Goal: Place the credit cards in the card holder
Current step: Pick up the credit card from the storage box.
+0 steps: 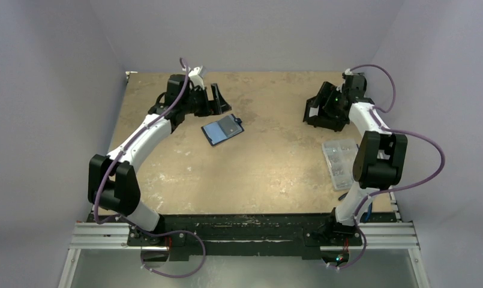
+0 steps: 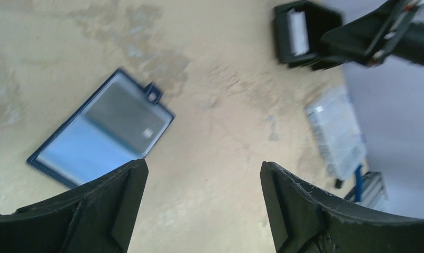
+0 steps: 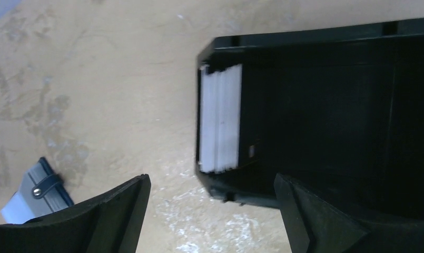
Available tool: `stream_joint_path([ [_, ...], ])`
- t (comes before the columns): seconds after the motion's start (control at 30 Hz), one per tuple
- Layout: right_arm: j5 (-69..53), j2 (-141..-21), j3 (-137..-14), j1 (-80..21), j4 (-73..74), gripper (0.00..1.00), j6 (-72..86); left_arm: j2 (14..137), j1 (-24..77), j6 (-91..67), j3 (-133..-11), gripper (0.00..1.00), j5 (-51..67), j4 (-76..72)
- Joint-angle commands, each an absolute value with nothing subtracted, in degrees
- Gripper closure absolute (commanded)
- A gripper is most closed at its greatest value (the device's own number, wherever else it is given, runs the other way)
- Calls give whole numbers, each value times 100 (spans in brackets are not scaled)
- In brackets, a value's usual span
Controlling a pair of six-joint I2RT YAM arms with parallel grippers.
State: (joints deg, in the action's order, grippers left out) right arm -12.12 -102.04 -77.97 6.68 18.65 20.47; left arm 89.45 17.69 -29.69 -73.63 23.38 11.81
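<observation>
The card holder (image 1: 222, 130) lies open on the desk (image 1: 269, 180), long axis slanting near-left to far-right, near the left fingers (image 2: 109, 211) (the closer of 2 arms). Both pairs gape wide, empty; right fingers (image 3: 109, 216) hover by a black box (image 3: 315, 116).

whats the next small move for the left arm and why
Probably lower the left gripper toward the card holder: its jaws are open and empty, the holder lies open nearby, and no loose card lies on it.

no readable text anywhere, white cards in black box (image 3: 315, 105) show no legible print, grey half of card holder (image 2: 78, 153) too blurred
</observation>
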Motion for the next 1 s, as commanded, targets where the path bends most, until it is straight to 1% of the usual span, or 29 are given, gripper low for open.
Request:
stream_joint_path([
  [0.0, -1710, -10481, -8263, 927, 1683, 1, 1848, 9097, 1749, -2292, -6878, 15, 1867, 1595],
  [0.27, -2507, -11275, -8567, 958, 1441, 1, 1835, 9080, 1749, -2436, -6668, 15, 2077, 1419],
  [0.47, -2810, -11555, -8783, 958, 1378, 6, 1989, 9107, 1749, -2454, -6624, 15, 2044, 1382],
  [0.63, -3118, -11612, -8761, 957, 1246, 12, 2138, 9170, 1749, -2452, -6614, 15, 2055, 1371],
  [0.97, -3284, -11494, -8653, 958, 1024, 32, 2294, 9219, 1749, -2452, -6592, 15, 2056, 1371],
])
